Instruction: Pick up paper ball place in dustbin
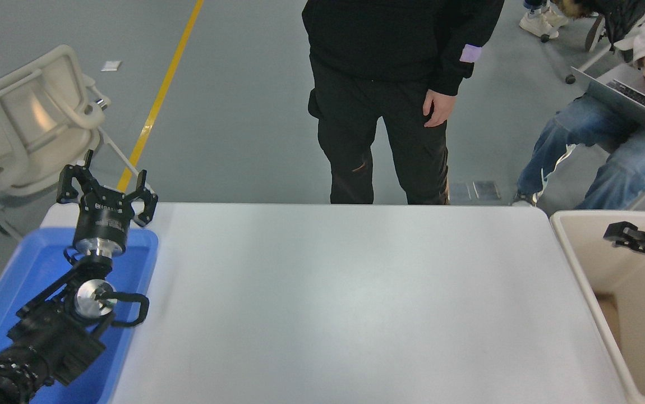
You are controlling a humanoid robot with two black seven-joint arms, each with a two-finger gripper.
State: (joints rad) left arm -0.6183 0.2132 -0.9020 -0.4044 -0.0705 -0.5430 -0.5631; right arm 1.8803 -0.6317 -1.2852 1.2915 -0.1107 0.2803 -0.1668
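Note:
The beige dustbin (568, 238) stands at the table's right end, partly cut off by the picture's edge. My right gripper (625, 234) comes in from the right edge and hangs above the bin's far part, most of it out of the picture. The paper ball does not show anywhere, neither on the table nor in the part of the bin I can see. My left gripper (106, 180) is parked at the lower left above the blue tray, open and empty.
A blue tray (25, 269) lies at the table's left end under my left arm. A person in black (390, 84) stands at the far edge; another sits with a laptop (631, 95) at the upper right. A cream chair (25, 118) stands far left.

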